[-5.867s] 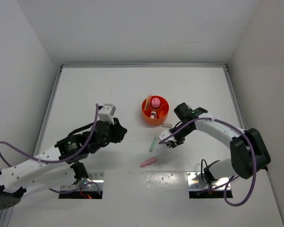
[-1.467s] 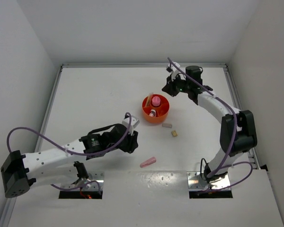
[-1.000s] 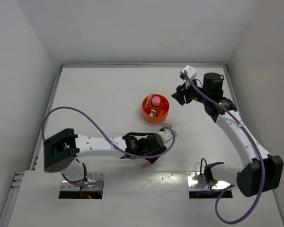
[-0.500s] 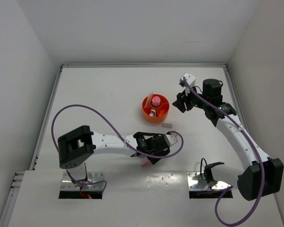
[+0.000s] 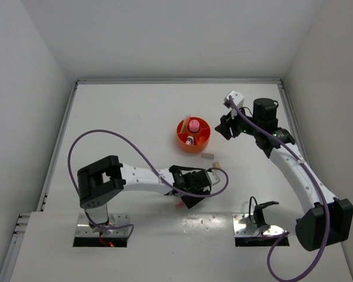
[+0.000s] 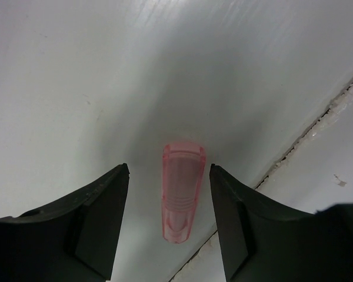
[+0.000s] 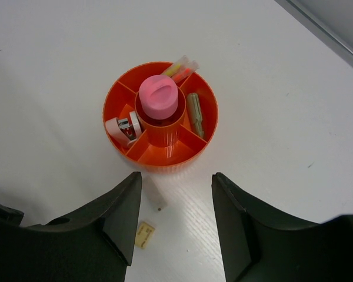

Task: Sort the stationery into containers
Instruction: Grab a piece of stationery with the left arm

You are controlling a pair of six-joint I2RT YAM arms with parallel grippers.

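The round orange tub (image 5: pixel 192 149) stands mid-table; it also shows in the right wrist view (image 7: pixel 165 163). It holds a pink-capped tube (image 7: pixel 159 97) in the centre well, a green pen (image 7: pixel 195 114), yellow and pink sticks (image 7: pixel 181 67) and a white item (image 7: pixel 122 126). A translucent pink stick (image 6: pixel 182 191) lies flat on the table between the fingers of my open left gripper (image 6: pixel 169 170); only its end shows in the top view (image 5: pixel 179 206). My right gripper (image 7: pixel 177 176) is open and empty, raised to the right of the tub.
A beige eraser block (image 7: pixel 144 235) and a pale whitish block (image 7: pixel 156 192) lie just in front of the tub. A seam in the table surface (image 6: pixel 306 138) runs right of the pink stick. The left arm's purple cable (image 5: pixel 106 138) loops over the table.
My left arm has swung right and lowered its open gripper around the pink stick. My right arm has drawn back from in front of the tub to its right. The green stick has left the table.
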